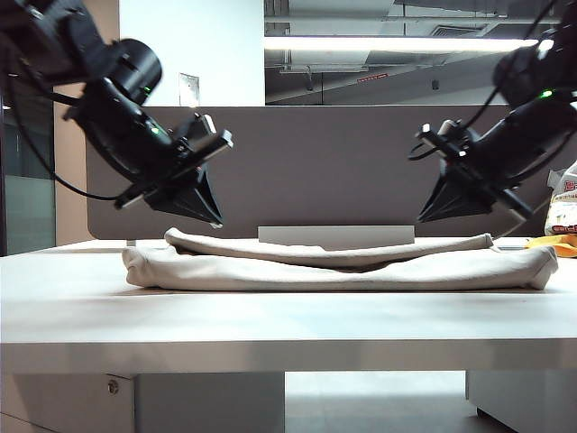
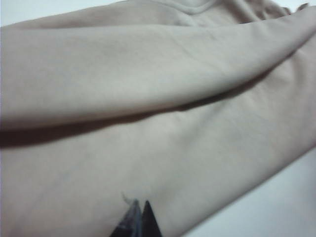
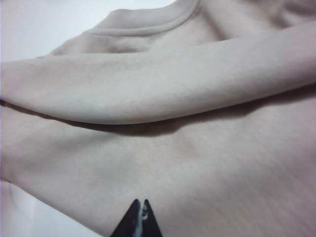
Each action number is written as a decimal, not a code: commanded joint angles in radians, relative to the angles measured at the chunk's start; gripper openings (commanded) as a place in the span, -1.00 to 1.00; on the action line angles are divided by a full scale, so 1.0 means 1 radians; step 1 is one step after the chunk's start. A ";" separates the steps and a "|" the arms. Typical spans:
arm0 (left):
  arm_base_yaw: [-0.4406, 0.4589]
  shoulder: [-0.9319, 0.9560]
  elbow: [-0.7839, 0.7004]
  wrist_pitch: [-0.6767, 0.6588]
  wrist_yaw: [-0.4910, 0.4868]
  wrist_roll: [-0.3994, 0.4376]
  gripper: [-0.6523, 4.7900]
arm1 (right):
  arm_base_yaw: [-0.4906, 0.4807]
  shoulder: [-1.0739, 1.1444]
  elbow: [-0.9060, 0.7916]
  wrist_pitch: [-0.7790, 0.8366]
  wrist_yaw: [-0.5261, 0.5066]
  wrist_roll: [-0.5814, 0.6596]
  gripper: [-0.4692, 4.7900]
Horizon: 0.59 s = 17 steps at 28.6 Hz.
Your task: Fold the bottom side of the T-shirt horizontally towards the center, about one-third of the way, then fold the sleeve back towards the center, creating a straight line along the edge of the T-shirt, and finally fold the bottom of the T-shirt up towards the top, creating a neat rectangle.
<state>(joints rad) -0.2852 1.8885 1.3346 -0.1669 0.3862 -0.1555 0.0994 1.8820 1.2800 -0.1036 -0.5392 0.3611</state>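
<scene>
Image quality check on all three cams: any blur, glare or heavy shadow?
Exterior view: backlit, ceiling strip light blown out, left gripper and right gripper near-silhouettes above the T-shirt. Left wrist view: soft focus, dark shadow under the fold. Right wrist view: sharper, collar ribbing readable, shadow band beneath the fold.

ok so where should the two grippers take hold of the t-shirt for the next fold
Probably the two ends of the T-shirt, from above. It lies in a long flat band across the table, and the left gripper and right gripper, both shut, hang over it, well inward of its ends.
</scene>
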 commanded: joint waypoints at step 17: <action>0.002 0.287 0.318 -0.132 -0.009 0.051 -0.78 | 0.013 0.253 0.292 -0.113 0.069 -0.048 -0.85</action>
<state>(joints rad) -0.2821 2.1685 1.6409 -0.3027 0.3790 -0.1104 0.1108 2.1250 1.5520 -0.2188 -0.4709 0.3187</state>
